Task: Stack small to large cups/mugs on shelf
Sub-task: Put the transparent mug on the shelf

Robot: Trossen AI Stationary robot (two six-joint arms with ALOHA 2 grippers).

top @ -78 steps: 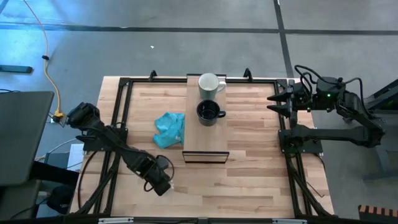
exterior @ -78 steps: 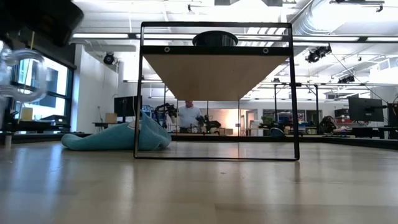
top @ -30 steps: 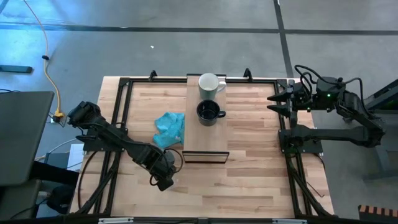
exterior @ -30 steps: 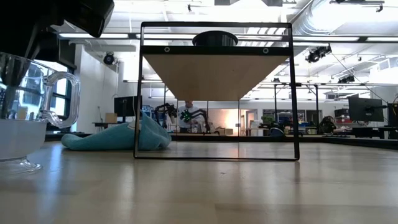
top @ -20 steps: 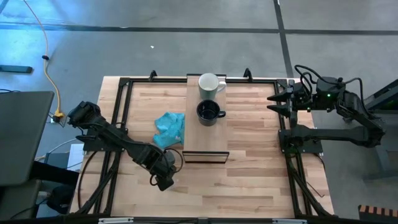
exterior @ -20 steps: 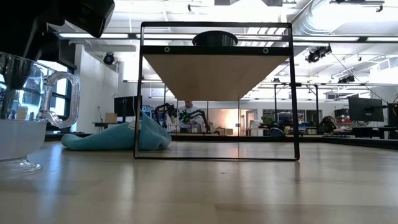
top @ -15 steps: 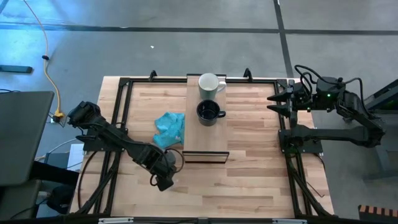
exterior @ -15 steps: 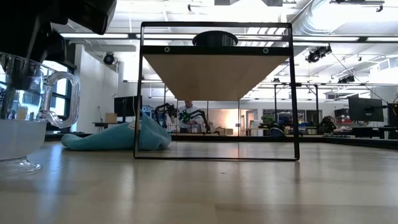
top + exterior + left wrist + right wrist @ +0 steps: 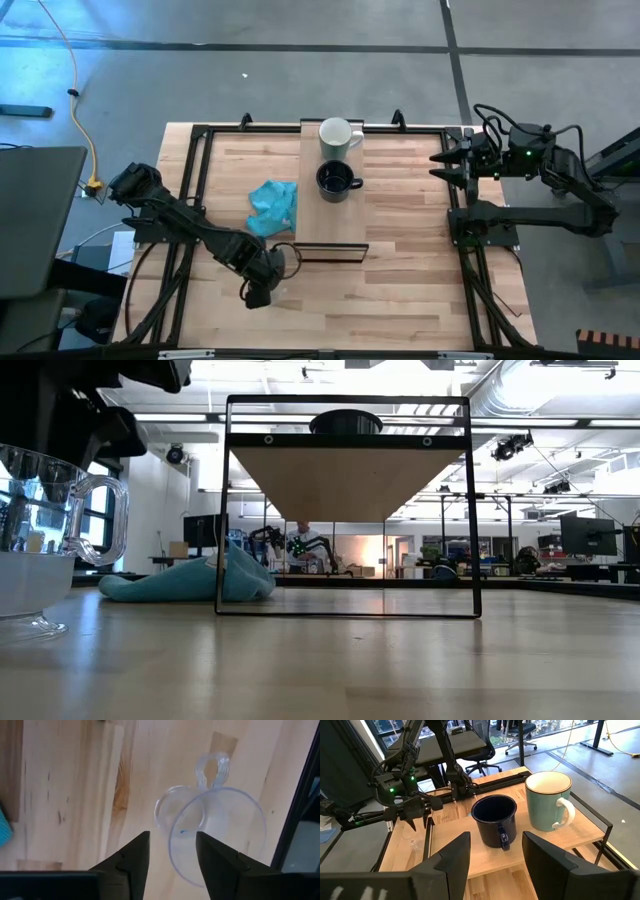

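Observation:
The clear glass cup (image 9: 215, 832) stands on its foot (image 9: 22, 626) on the table near the front left, handle (image 9: 212, 767) to one side. My left gripper (image 9: 172, 840) hangs over it, pointing down and open. One finger is above the cup's inside and one outside its rim; I cannot tell whether they touch. The black mug (image 9: 337, 181) and the white mug (image 9: 338, 137) stand on the shelf (image 9: 330, 225), the white one farther back. My right gripper (image 9: 495, 850) waits open and raised at the table's far right (image 9: 440, 165).
A teal cloth (image 9: 272, 207) lies on the table just left of the shelf. The shelf's near half (image 9: 330, 235) is bare wood. A dark frame (image 9: 470, 510) holds the shelf up, with open table under it. A black rail (image 9: 190, 200) borders the table.
My left gripper has opened at the glass cup's rim and rolled about the line it points along, moving a little sideways and up. The cup stands on the table in a new spot.

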